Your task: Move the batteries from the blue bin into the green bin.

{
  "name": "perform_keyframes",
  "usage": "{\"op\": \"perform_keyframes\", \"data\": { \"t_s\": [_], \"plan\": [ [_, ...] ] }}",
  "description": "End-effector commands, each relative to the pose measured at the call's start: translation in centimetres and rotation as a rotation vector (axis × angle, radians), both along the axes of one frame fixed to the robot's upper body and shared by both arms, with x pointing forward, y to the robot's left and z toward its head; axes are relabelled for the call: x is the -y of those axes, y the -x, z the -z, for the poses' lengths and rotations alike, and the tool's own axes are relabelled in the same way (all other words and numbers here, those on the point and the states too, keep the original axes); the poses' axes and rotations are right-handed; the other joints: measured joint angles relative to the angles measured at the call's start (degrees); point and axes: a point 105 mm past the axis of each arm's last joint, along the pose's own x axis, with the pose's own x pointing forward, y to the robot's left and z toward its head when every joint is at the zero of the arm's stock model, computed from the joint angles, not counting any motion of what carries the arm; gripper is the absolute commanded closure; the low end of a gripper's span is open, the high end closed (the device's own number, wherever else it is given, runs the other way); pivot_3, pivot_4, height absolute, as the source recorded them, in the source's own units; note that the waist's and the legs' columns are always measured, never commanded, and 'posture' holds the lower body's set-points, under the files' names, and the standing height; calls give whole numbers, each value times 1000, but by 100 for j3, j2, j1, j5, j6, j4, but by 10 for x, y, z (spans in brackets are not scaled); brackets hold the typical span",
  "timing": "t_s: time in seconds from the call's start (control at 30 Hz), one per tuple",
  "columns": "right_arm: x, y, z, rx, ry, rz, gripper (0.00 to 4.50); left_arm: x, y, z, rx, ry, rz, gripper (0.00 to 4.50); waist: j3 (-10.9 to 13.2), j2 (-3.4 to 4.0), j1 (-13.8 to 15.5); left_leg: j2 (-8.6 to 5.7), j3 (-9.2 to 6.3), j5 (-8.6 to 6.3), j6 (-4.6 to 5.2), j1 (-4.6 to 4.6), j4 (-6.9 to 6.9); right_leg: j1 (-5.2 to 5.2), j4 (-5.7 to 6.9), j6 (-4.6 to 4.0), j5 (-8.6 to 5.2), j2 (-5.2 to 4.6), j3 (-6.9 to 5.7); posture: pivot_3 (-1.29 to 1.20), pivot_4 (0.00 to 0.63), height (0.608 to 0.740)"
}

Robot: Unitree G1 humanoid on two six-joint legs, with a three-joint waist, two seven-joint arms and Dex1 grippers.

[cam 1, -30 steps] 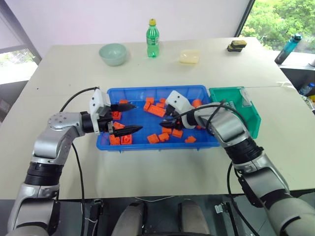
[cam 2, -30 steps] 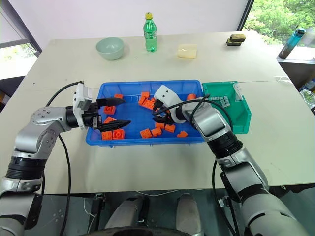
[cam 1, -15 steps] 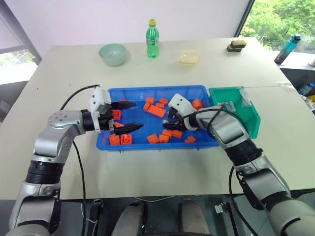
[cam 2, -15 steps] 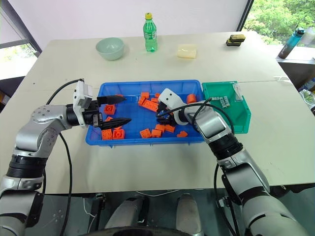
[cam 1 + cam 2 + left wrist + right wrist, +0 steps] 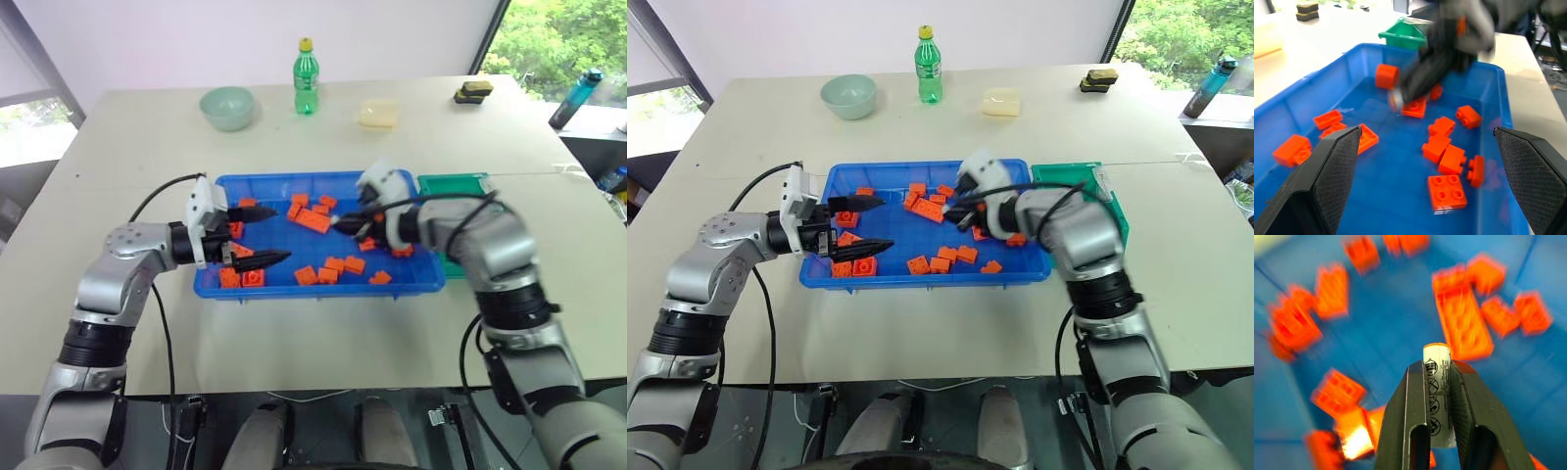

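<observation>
Battery clamped in right end effector; left end effector gapes apart.

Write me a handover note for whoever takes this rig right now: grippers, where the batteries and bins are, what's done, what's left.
Right gripper: shut on a battery, held above the blue bin among the orange bricks.
Left gripper: open, holding nothing, level over the blue bin's left end.
Green bin: on the table against the blue bin's right end, partly hidden by the right arm; its contents cannot be seen now.
Done: one battery gripped and clear of the blue bin's floor.
Left: carry it right and release it into the green bin, then check the blue bin for more; only bricks show there.
</observation>
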Motion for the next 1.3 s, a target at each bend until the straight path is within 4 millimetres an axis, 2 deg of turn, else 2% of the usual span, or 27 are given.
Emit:
{"op": "perform_keyframes", "data": {
  "t_s": [0.03, 0.17, 0.27, 0.33, 0.5, 0.57, 0.63, 0.77, 0.83, 0.9, 0.97, 1.07, 1.1, 1.3],
  "plan": [
    [68, 3, -45, 144, 25, 196, 4426, 3, 3, -8, 27, 3, 34, 0, 0, -1, 91, -2, -4, -2, 4, -5, 7, 0, 0, 0, 0, 0, 0, 0, 150, 727],
    [130, 14, -42, 144, 102, 368, 4426, 2, 2, -7, 26, -4, 42, 0, -1, -4, 134, -6, -3, -6, 11, -12, 19, 5, -3, 0, 0, -1, 0, 0, 150, 727],
    [153, 17, -36, 144, 141, 437, 4426, 2, 0, -7, 29, -8, 45, 0, 0, -3, 67, 0, 16, -6, 11, -12, 19, 2, -2, 0, 0, -4, 0, 0, 150, 727],
    [157, 19, -30, 124, 136, 449, 4426, 3, -2, -8, 31, -8, 47, 0, 0, -3, 47, 5, 26, -7, 11, -12, 18, -4, -2, 1, -1, -3, 0, 0, 150, 727],
    [154, 17, -21, 117, 152, 439, 2028, 4, -4, -9, 36, -10, 56, 0, 0, -3, 68, 5, 25, -6, 11, -12, 20, -2, -1, 1, -1, -2, 0, 0, 150, 727],
    [152, 14, -23, 132, 177, 417, 1067, 4, -4, -10, 40, -11, 56, 0, 0, -3, 81, 4, 24, -7, 11, -12, 22, -2, -2, 1, -1, -2, 0, 0, 150, 727],
    [145, 11, -29, 162, 201, 356, 1067, 4, -4, -11, 44, -11, 54, 0, 0, -3, 90, 2, 21, -6, 11, -13, 24, 1, -2, 1, -1, -2, 0, 0, 150, 727],
    [106, 8, -44, 232, 257, 90, 1067, 2, -2, -10, 46, -13, 48, 0, 0, -2, 75, 2, 21, -6, 11, -15, 24, -2, -4, 2, -1, -3, 0, 0, 150, 727],
    [89, 6, -45, 261, 307, -36, 1067, 1, -2, -9, 47, -15, 42, 0, 0, -3, 58, 5, 22, -6, 11, -15, 23, -5, -6, 2, -1, -1, 0, 0, 150, 727],
    [70, 1, -33, 291, 427, -214, 1067, 1, -2, -9, 50, -15, 33, 0, 0, -3, 48, 6, 21, -6, 11, -14, 24, -4, -6, 2, -1, 1, -1, 0, 150, 727],
    [60, -9, -23, 269, 464, -289, 1067, 2, -1, -10, 54, -13, 29, 0, 1, -3, 39, 6, 20, -6, 11, -14, 24, -4, -11, 2, -1, 1, -1, 0, 150, 727],
    [50, -25, -10, 230, 472, -336, 206, 1, 0, -11, 63, -10, 18, 0, 2, -6, 48, 4, 16, -6, 10, -16, 26, -2, -23, 2, -1, 1, -1, 0, 150, 727],
    [47, -28, -4, 230, 496, -370, 90, 0, 0, -12, 66, -8, 11, 0, 2, -6, 56, 4, 14, -6, 10, -16, 27, -2, -22, 2, -1, 1, -2, 0, 150, 727],
    [42, -35, 22, 202, 584, -492, 90, -5, 2, -13, 72, -10, -16, 0, 2, -6, 61, -1, 4, -6, 10, -26, 27, -8, -23, 2, -1, 0, -4, 0, 150, 727]
  ]
}}
